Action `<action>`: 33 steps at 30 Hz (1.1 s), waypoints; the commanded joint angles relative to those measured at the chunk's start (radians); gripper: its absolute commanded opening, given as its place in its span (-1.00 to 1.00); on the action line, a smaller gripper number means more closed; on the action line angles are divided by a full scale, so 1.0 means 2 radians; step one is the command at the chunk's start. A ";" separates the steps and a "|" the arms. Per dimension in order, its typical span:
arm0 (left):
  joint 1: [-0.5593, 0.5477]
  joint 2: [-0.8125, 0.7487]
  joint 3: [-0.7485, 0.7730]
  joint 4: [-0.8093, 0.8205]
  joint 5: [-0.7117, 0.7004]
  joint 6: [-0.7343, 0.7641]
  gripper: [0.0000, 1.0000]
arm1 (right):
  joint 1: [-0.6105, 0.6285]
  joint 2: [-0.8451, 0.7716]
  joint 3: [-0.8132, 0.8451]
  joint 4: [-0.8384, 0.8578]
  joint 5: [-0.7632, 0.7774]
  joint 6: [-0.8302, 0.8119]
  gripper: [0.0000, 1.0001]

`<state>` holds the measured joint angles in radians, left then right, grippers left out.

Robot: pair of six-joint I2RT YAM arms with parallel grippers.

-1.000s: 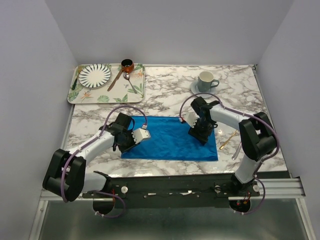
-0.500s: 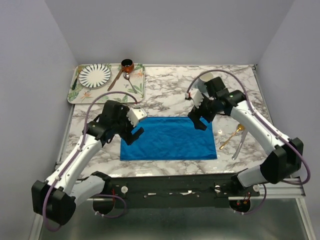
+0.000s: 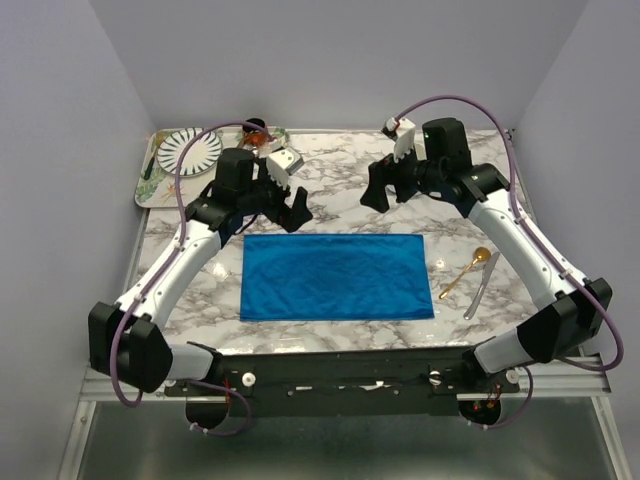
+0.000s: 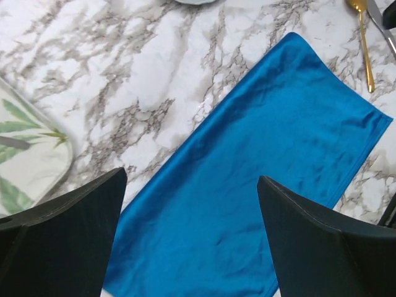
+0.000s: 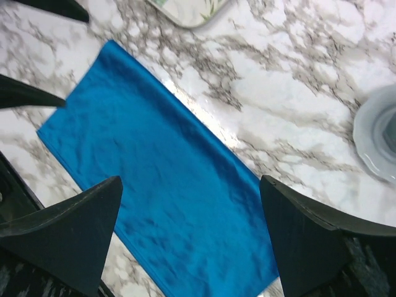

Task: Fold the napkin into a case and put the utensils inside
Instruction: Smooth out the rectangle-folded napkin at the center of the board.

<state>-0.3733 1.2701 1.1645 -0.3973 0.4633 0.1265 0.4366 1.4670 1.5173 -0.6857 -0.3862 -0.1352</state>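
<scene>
The blue napkin [image 3: 335, 277] lies flat on the marble table as a folded rectangle, also seen in the left wrist view [image 4: 247, 185] and the right wrist view [image 5: 167, 185]. My left gripper [image 3: 292, 210] hovers above and behind its far left corner, open and empty [image 4: 192, 176]. My right gripper [image 3: 375, 195] hangs over the far right side, open with nothing between its fingers [image 5: 190, 179]. The utensils lie to the right of the cloth: a gold spoon [image 3: 465, 272] [image 4: 364, 43] and a silver piece [image 3: 478, 290] beside it.
A leaf-patterned tray [image 3: 150, 190] at the far left carries a striped plate [image 3: 190, 150]. A small copper pot [image 3: 255, 128] peeks out behind the left arm. A grey saucer [image 5: 374, 133] sits at the far right, under my right arm.
Both grippers have let go of the cloth, opened wide, risen and drawn back toward the far side. The napkin now lies flat and squared.
</scene>
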 commanded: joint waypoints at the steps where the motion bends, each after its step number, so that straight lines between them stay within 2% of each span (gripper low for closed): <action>1: 0.018 0.031 -0.034 0.102 0.091 -0.094 0.97 | -0.004 0.017 0.002 0.104 -0.064 0.082 1.00; 2: 0.017 0.034 -0.047 0.128 0.088 -0.138 0.97 | -0.004 0.042 0.006 0.103 -0.091 0.084 1.00; 4: 0.019 0.059 -0.071 0.175 0.100 -0.174 0.97 | -0.005 0.070 0.019 0.088 -0.138 0.092 1.00; 5: 0.019 0.071 -0.074 0.184 0.111 -0.210 0.97 | -0.004 0.098 0.018 0.085 -0.186 0.098 1.00; 8: 0.026 0.124 -0.079 0.222 0.137 -0.258 0.97 | -0.004 0.134 -0.001 0.089 -0.240 0.135 1.00; 12: 0.039 0.177 -0.107 0.313 0.170 -0.356 0.97 | -0.005 0.188 -0.030 0.149 -0.265 0.184 1.00; 16: 0.045 0.236 -0.112 0.373 0.188 -0.401 0.97 | -0.005 0.227 -0.042 0.196 -0.295 0.227 1.00; 21: 0.051 0.278 -0.117 0.413 0.196 -0.428 0.97 | -0.006 0.267 -0.057 0.266 -0.328 0.291 1.00; 33: 0.082 0.353 -0.127 0.452 0.216 -0.455 0.97 | -0.039 0.368 -0.055 0.300 -0.353 0.322 1.00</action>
<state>-0.2356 1.9274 0.9394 0.4332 0.8444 -0.7506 0.3988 2.1323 1.4147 -0.1387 -1.0424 0.4683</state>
